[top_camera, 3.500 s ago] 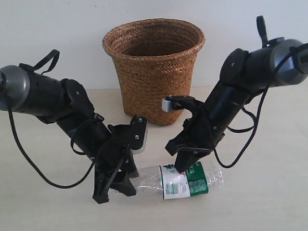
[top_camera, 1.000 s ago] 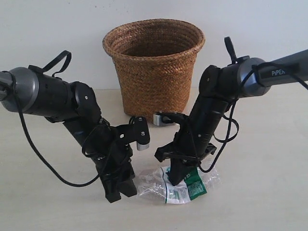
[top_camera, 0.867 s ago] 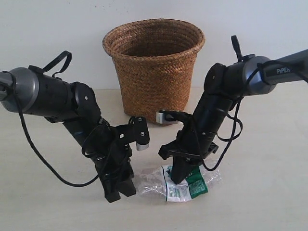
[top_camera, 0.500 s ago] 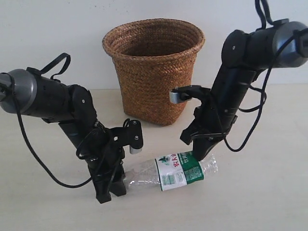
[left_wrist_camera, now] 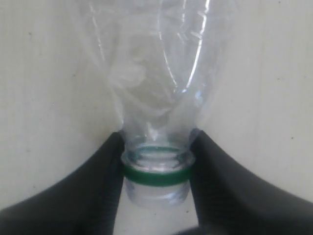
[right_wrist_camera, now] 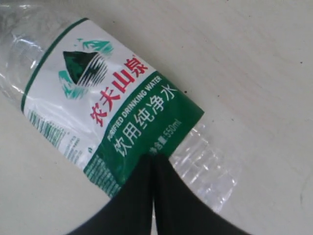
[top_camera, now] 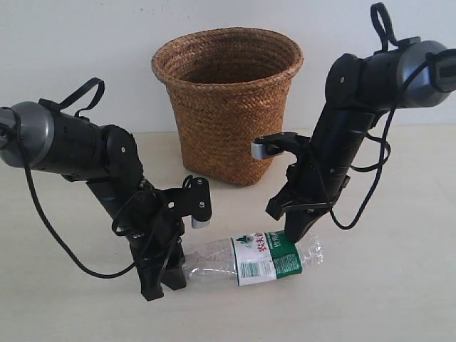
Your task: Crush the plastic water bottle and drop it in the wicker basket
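Plastic water bottle [top_camera: 263,258] lies on its side on the table [top_camera: 399,285], in front of the wicker basket [top_camera: 228,128] and apart from it. At its left end our left gripper [top_camera: 165,281] is clamped on the neck, a finger on each side just above the green ring [left_wrist_camera: 156,176]. Moving right, the clear body looks dented but mostly full-shaped, and the label [right_wrist_camera: 107,112] reads whole. Over the label's far edge our right gripper [top_camera: 293,236] has its fingers pressed together into one point, which rests on the bottle. We judge that the crush is in hand and not done. Next, we hold the neck firm and press down hard with the right; the round body may roll out from under the tip.
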### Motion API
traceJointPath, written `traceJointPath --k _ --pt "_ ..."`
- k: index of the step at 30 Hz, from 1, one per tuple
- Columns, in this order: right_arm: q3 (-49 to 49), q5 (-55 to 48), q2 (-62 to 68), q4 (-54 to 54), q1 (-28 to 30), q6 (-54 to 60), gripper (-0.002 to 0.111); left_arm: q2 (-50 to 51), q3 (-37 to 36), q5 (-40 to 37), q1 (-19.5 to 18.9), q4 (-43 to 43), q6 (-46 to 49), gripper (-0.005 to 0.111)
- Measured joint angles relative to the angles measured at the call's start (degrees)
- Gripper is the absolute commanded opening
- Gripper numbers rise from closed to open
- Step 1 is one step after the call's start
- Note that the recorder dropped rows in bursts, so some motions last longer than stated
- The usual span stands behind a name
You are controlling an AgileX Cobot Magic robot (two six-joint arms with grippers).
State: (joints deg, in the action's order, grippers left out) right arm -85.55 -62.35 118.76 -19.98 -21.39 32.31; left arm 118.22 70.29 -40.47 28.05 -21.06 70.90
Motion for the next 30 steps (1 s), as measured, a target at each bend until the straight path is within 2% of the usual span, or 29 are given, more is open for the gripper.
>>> traceJointPath --k 10,17,30 --pt "-0.69 -0.88 4.17 -1.88 0.14 -0.35 0.000 0.00 0.00 0.33 0.00 0.08 0.10 0.004" --pt "-1.54 -0.73 6.20 2.10 -0.58 -7.73 0.000 0.00 0.00 0.56 0.00 -0.13 -0.14 0.004" --pt "-3.04 -1.67 9.88 2.63 -0.80 -10.87 0.000 0.00 -0.09 1.88 0.00 -2.42 -0.01 0.004"
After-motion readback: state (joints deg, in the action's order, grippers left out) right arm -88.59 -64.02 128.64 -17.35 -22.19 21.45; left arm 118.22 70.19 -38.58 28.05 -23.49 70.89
